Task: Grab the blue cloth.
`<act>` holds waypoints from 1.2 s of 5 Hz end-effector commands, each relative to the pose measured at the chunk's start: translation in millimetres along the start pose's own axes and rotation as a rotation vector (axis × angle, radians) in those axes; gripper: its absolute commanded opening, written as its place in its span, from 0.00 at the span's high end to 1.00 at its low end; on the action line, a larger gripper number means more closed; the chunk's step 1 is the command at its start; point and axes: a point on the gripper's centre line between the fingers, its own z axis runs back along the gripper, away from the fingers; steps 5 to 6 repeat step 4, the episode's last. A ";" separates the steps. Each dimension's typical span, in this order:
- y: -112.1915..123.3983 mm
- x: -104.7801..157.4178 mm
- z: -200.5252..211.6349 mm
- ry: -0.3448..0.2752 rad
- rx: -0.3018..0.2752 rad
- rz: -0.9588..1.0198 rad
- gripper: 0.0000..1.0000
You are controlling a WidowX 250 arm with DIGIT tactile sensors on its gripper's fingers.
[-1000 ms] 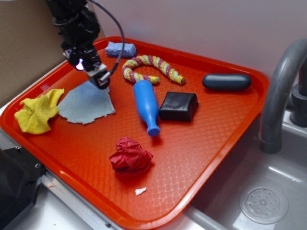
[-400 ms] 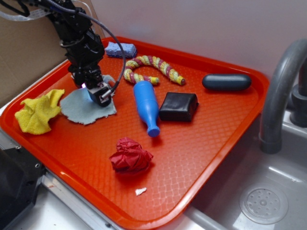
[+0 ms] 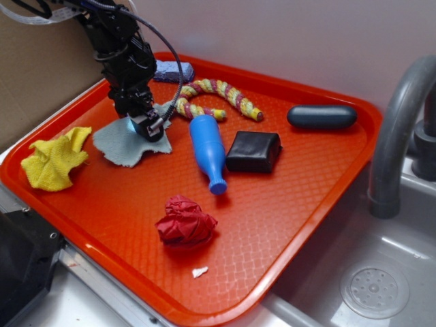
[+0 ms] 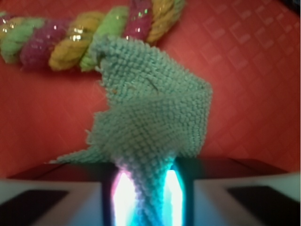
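Note:
The blue cloth is a pale blue-grey rag lying on the orange tray at its left. My gripper is down on the cloth's right part and shut on it. In the wrist view the cloth bunches up and narrows into a pinched fold between my two lit pads, with my gripper at the bottom of the frame. A corner of the cloth stands up toward the rope toy.
On the tray: yellow cloth at left, small periwinkle sponge at back, rope toy, blue bottle, black block, dark oval thing, crumpled red cloth. A sink and grey faucet are at right.
My gripper came down onto the cloth and closed on it. The cloth has bunched and been dragged a little to the right, away from the yellow cloth.

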 end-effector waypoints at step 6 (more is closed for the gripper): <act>-51.9 -61.9 250.0 -0.248 0.040 0.076 1.00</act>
